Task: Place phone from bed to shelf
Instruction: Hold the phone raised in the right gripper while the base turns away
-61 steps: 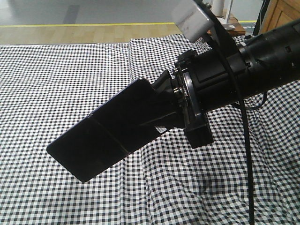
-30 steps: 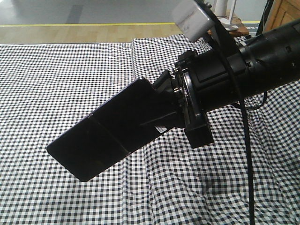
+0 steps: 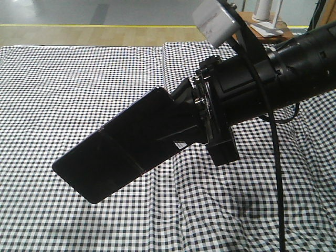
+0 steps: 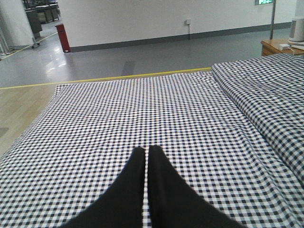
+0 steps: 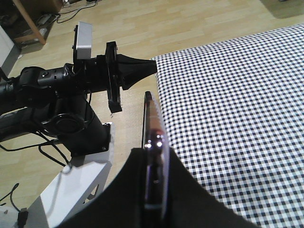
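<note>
One end of the phone (image 3: 115,155) is clamped in my right hand (image 3: 181,126); its length points out over the bed (image 3: 63,79).

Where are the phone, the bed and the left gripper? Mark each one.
phone (image 3: 118,147), front view, middle of its black face.
bed (image 4: 142,99), left wrist view, bare checked cloth.
left gripper (image 4: 146,151), left wrist view, between its closed fingertips.

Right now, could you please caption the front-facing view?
Right tool holds the phone clear above the gingham bed.
</note>
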